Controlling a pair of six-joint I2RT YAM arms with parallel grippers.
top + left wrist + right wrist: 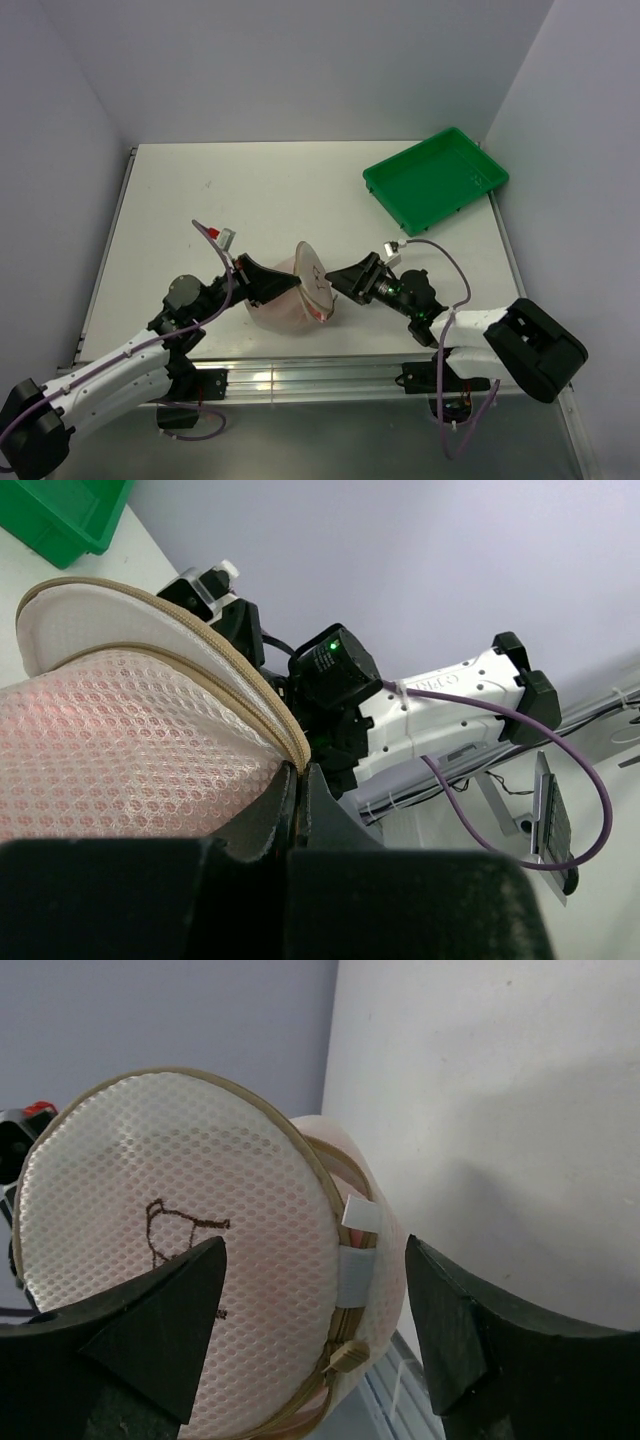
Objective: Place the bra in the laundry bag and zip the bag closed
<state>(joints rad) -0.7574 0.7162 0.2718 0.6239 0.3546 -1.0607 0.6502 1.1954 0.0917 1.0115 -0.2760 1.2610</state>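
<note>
The laundry bag (pixel 313 283) stands near the table's front edge, its marked half raised like a lid. The salmon-pink bra (pixel 280 314) fills the lower half and shows through the mesh (pixel 110 770). My left gripper (pixel 268 284) is shut on the bag's tan zip rim (pixel 297 765) from the left. My right gripper (pixel 345 281) is open just right of the bag. In the right wrist view its fingers (pixel 165 1325) straddle the marked face (pixel 170 1250), a white tab and the tan zip pull (pixel 347 1357), touching none. The zip is open along that side.
A green tray (pixel 436 178) stands at the back right and shows in the left wrist view (pixel 50 520). The right arm's body (pixel 440 705) sits to the right of the bag. The table's front rail (pixel 300 375) runs just below the bag.
</note>
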